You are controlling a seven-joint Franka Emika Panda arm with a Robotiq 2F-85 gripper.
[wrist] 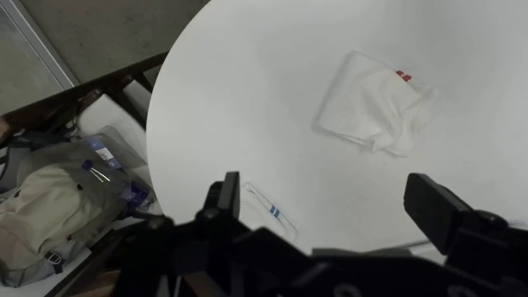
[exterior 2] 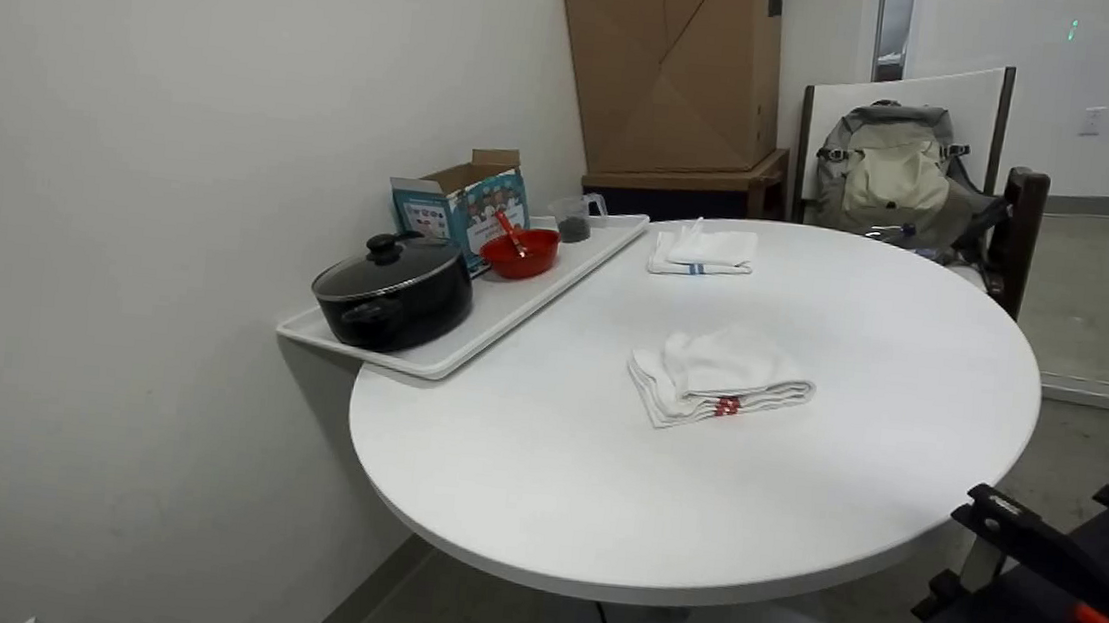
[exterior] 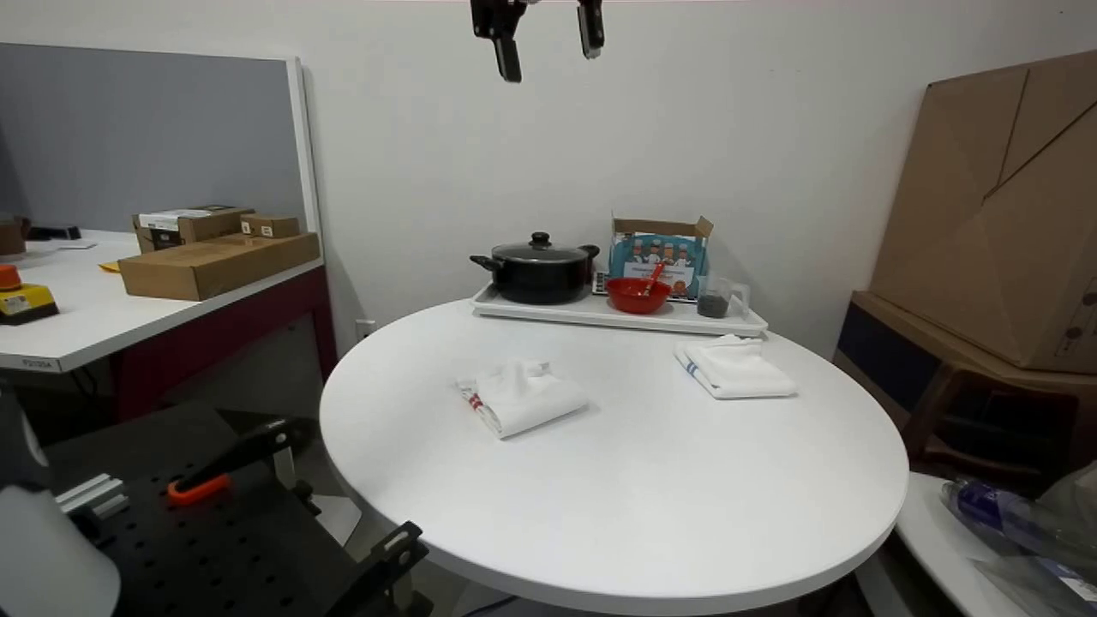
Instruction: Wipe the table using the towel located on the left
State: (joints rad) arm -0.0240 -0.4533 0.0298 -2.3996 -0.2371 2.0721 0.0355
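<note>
Fingers (wrist: 429,206) spread wide, nothing between them, gripper (exterior: 549,64) hanging well above the table (exterior: 686,497). Towel (wrist: 371,105) lies below them and, in my wrist view, beyond their gap; rumpled, no clear long axis I can read. I'd shift over it before descending. Blue-striped cloth (wrist: 260,214) shows beside one finger: not my target.

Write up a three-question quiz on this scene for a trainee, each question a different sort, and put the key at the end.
1. Multiple choice: what stands on the tray? A) backpack B) pot C) water bottle

2. True or false: the gripper hangs open above the table, holding nothing.

3. Short answer: which lies nearer the tray, the red-marked towel or the blue-marked cloth?

Key: 1. B; 2. true; 3. the blue-marked cloth.
</note>
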